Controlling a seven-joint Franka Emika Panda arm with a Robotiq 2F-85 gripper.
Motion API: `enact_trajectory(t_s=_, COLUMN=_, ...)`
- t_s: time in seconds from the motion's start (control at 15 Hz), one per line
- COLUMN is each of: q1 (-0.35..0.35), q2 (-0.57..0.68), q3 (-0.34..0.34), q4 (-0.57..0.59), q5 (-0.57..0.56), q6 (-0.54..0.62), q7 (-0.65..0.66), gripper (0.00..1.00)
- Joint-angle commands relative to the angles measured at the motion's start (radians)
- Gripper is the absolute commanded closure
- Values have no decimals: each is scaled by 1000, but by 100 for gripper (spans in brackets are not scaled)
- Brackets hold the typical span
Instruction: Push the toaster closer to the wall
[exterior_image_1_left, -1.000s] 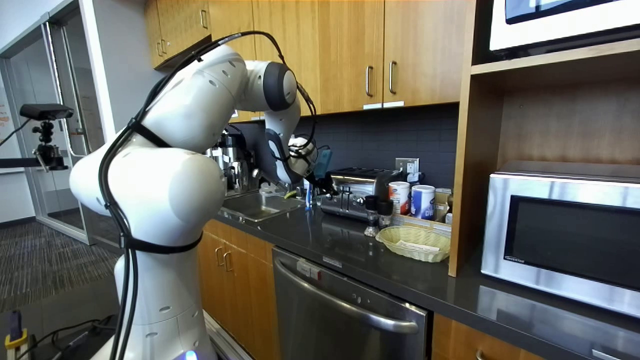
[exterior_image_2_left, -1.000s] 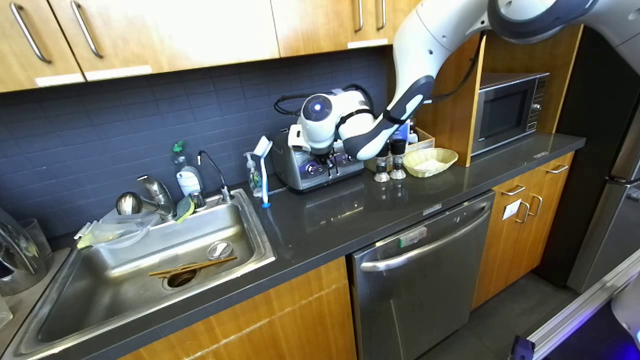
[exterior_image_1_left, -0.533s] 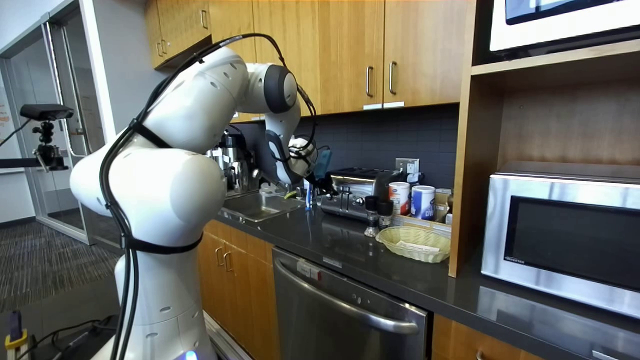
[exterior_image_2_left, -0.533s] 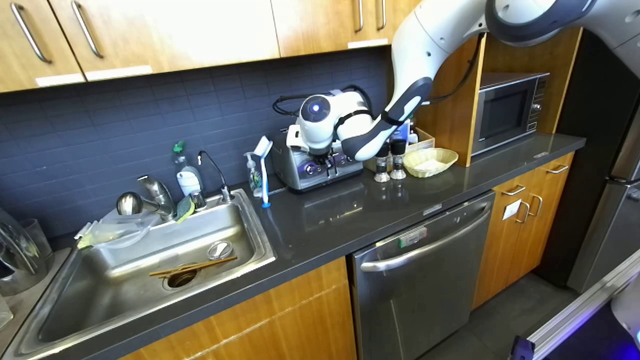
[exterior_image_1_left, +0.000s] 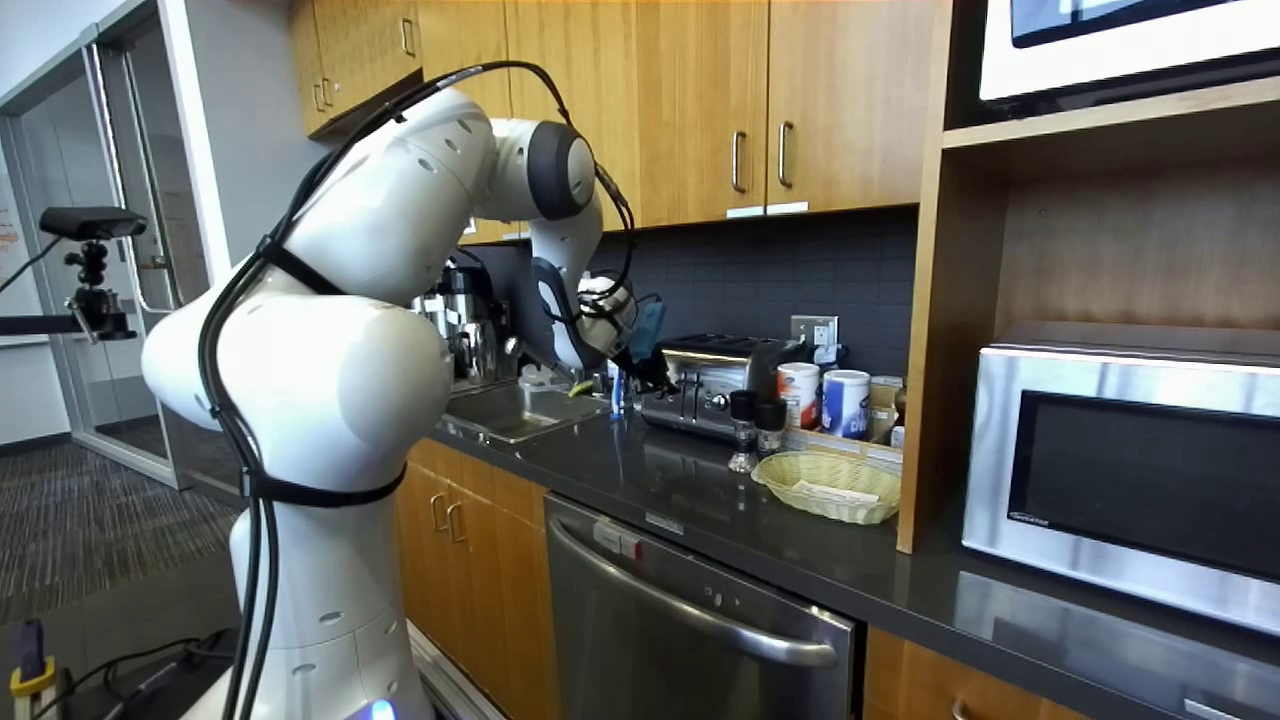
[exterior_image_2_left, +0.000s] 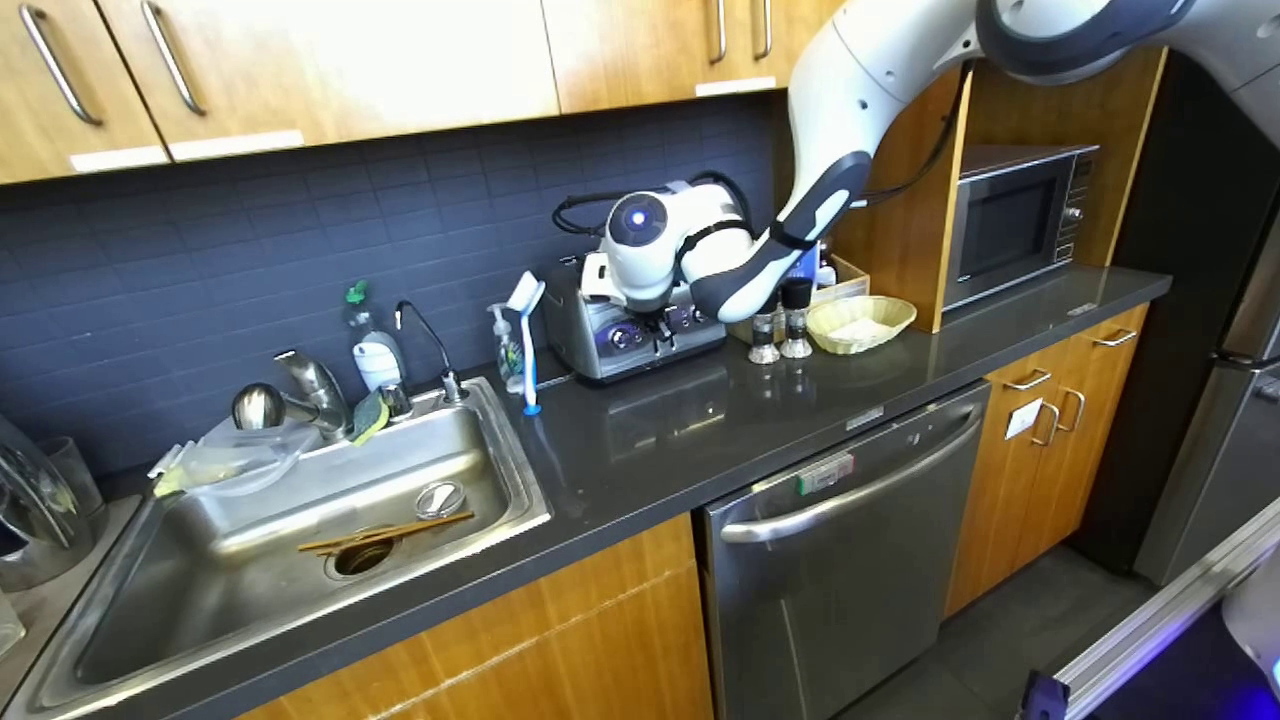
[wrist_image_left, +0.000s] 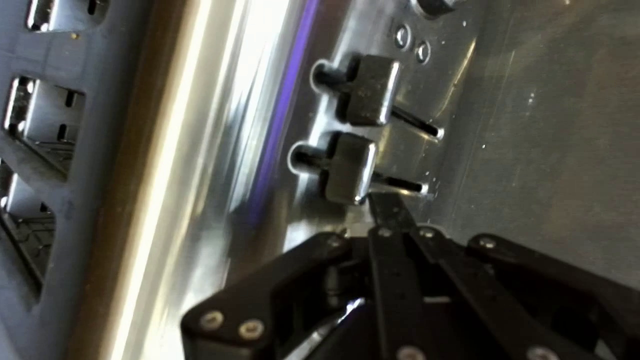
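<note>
Toaster (exterior_image_1_left: 725, 380): push likely in hand; claw (wrist_image_left: 387, 205) is closed, empty, set just beside lever (wrist_image_left: 351, 170); straight shove back toward the wall is needed next.

The toaster (exterior_image_1_left: 722, 384) sits near the counter's (exterior_image_1_left: 690, 500) back edge, the gripper (exterior_image_1_left: 671, 384) at its front. A basket (exterior_image_1_left: 822, 508) sits nearer the front edge.

In an exterior view I get wood cabinets (exterior_image_1_left: 700, 110) across top center, glass door (exterior_image_1_left: 178, 180) upper left, striped dark carpet (exterior_image_1_left: 100, 530) lower left, stainless dishwasher (exterior_image_1_left: 690, 620) bottom center. Both exterior views give me the glossy dark counter (exterior_image_2_left: 620, 470) near mid-frame, reflections on top.
</note>
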Motion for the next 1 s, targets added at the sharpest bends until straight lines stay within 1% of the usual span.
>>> enact_trajectory(t_s=0.0, q1=-7, q2=-102, q3=5, q4=-123, q5=3, q6=-27, q7=-2, gripper=100)
enact_trajectory(t_s=0.33, q1=-8, q2=-220, q3=36, q4=-259, q5=27, q6=-78, q7=-16, gripper=100)
enact_trajectory(t_s=0.53, q1=-11, q2=-276, q3=63, q4=-317, q5=59, q6=-113, q7=-32, gripper=100)
enact_trajectory(t_s=0.67, q1=-11, q2=-307, q3=84, q4=-346, q5=110, q6=-161, q7=-64, gripper=100)
enact_trajectory(t_s=0.8, q1=-16, q2=-334, q3=107, q4=-371, q5=199, q6=-223, q7=-116, gripper=100)
enact_trajectory(t_s=0.93, q1=-17, q2=-365, q3=124, q4=-391, q5=263, q6=-267, q7=-158, gripper=100)
